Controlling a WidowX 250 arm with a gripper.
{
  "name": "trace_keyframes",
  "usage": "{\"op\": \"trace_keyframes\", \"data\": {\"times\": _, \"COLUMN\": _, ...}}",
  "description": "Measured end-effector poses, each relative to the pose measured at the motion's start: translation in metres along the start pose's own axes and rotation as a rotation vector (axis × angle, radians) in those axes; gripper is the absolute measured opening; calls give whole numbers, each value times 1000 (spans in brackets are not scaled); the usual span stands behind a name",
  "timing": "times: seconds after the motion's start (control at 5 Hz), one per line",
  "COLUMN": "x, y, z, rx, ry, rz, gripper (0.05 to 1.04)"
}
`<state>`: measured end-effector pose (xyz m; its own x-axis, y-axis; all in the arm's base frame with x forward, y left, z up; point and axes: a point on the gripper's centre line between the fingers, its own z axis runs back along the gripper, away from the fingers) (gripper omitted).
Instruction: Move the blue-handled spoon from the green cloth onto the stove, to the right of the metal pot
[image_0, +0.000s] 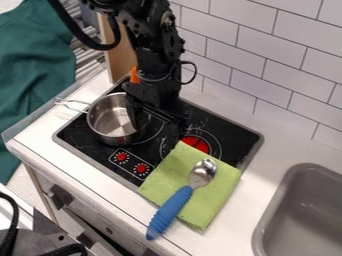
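Black two-finger gripper (159, 128) hangs over the black cooktop (87, 141), fingers spread, nothing seen pinched between them. One finger is at the right side of the steel pot (109, 120), by its rim; can't tell if it touches. The other is near the top corner of the green cloth (160, 182). Pot stands upright on the cooktop's left half, handle pointing out past the left edge over the white countertop (37, 130). Cloth lies flat, folded, partly on the cooktop, partly past its lower right side on the countertop. Spoon (202, 172) rests on the cloth, metal bowl toward the wall, blue handle (170, 211) running past the cloth to the countertop's front edge. Red disc (196, 143) marks the burner beside the cloth's top corner; two red knobs (131, 162) sit near the cooktop's front edge. Grey sink (304, 215) at right, white tiled wall (267, 60) behind, dark green fabric (33, 75) off the countertop's left side.
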<state>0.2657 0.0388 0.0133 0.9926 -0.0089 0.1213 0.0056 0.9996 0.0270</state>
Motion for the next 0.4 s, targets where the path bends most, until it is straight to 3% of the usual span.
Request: {"op": "trace_keyframes", "data": {"times": 0.4, "x": -16, "y": -4, "z": -11, "rx": -18, "ry": 35, "rz": 34, "gripper": 1008}}
